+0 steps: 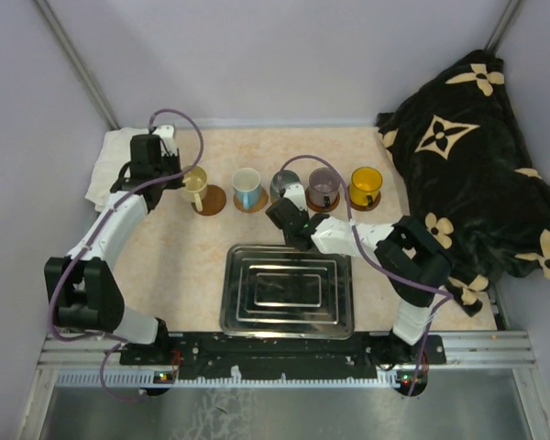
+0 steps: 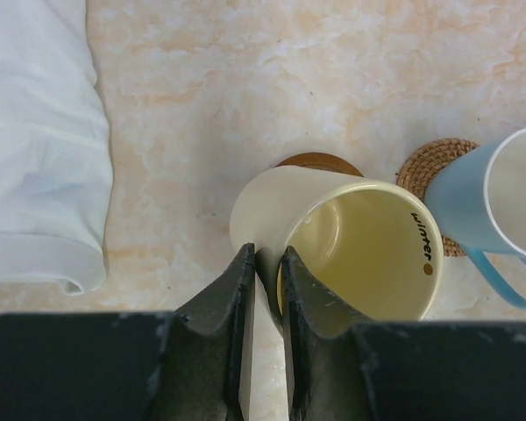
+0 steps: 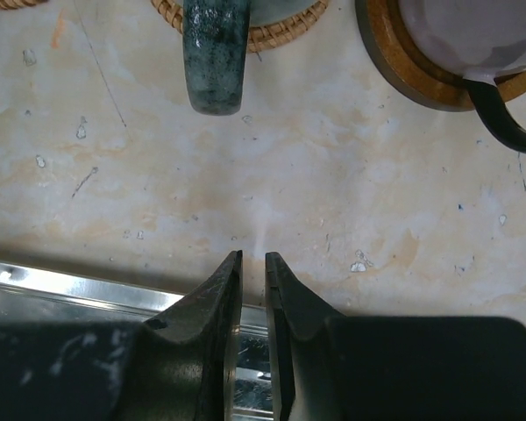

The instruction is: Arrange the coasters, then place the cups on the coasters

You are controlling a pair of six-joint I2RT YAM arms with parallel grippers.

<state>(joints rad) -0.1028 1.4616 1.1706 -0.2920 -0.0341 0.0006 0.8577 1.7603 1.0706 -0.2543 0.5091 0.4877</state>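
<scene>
Cream-yellow cup [image 2: 359, 254]: left end of the row, nearest the table's far-left corner. Left gripper [image 2: 265, 259] is clamped on its wall, one finger inside the rim and one outside. Its dark coaster [image 2: 320, 162] shows past the near and right sides, so the cup looks off-centre over it. Cannot tell whether the base is down or lifted.

Right gripper [image 3: 253, 259]: fingers nearly together, nothing between them. It hangs low over bare table between the steel tray [image 3: 70, 281] and the grey-blue cup [image 3: 215, 61].

Risks (judgement):
- Letting go with the base half off the disc could leave the cup rocking or tipped.
- The inner finger could catch the rim on withdrawal and drag cup and coaster toward the white and blue cup [image 2: 500, 193] just beside it.
- The right arm's cable loops close over the purple cup [image 1: 324, 186], so a sweep could snag it.

Count:
- Cups: 5, the orange-yellow cup [image 1: 366, 185] included, in one row along the far half of the table.
- Coasters: 5, one under each, as far as visible.
- Tray: 1.
</scene>
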